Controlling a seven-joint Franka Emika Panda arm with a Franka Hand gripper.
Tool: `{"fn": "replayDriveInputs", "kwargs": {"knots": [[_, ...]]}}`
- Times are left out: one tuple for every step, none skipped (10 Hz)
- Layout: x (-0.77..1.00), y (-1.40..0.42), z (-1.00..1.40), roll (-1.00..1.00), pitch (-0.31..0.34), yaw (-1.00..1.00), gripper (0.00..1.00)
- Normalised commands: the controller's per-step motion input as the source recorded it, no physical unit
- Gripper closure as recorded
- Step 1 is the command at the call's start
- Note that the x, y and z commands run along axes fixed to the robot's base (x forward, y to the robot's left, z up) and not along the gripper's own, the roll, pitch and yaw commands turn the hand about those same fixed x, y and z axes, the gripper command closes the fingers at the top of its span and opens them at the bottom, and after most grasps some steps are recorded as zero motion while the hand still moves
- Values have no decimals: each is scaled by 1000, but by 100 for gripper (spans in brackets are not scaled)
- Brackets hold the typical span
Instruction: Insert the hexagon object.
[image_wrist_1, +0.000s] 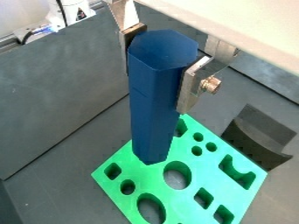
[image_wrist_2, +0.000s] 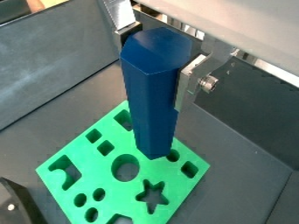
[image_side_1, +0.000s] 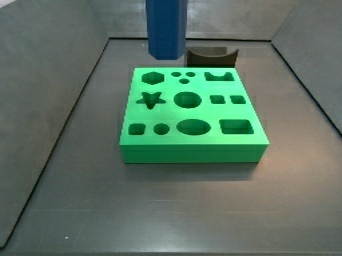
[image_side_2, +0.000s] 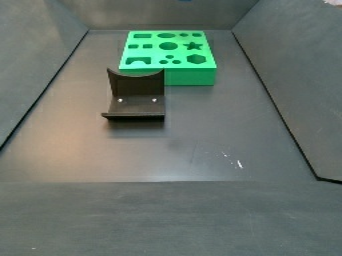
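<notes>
One blue hexagon object (image_wrist_1: 158, 96) upright in our hand (image_wrist_1: 163, 70), above the green block (image_side_1: 190, 115).
Both wrist views show our silver fingers (image_wrist_2: 194, 72) clamped on the bar's upper sides; its lower end hangs over the block's 11 o'clock corner in a side view; a dark notched block (image_side_2: 134, 95) sits apart on the tabletop (image_side_2: 201, 160).

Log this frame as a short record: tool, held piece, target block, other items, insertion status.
tool: tool above the green block, shut on the blue bar
held piece: blue bar, upright, faceted sides
target block: green block with shaped holes, flat on the floor
other items: dark brown notched block, apart from the green block
insertion status: not yet in; side view shows bar hanging above the block
</notes>
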Motion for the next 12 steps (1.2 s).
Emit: {"fn": "replayDriveInputs", "kwargs": {"knots": [[466,671,-106,0,0,-294,100],[431,751,-89,0,0,-217,100],[409,777,-86,0,0,-194,100],[389,780,-114,0,0,-194,100],[260,231,-280,21,19,-797,100],[40,66,-343,27,0,-991,100],[0,31,-380,34,0,-1000,100],[0,31,-503,17,17,-1000,100],[-154,166,-620,0,46,-860,100],[-560,349,-549,0,0,-577,100],[-723,391,-497,0,-74,-443,100],[-757,297,-460,0,-121,-394,100]]}}
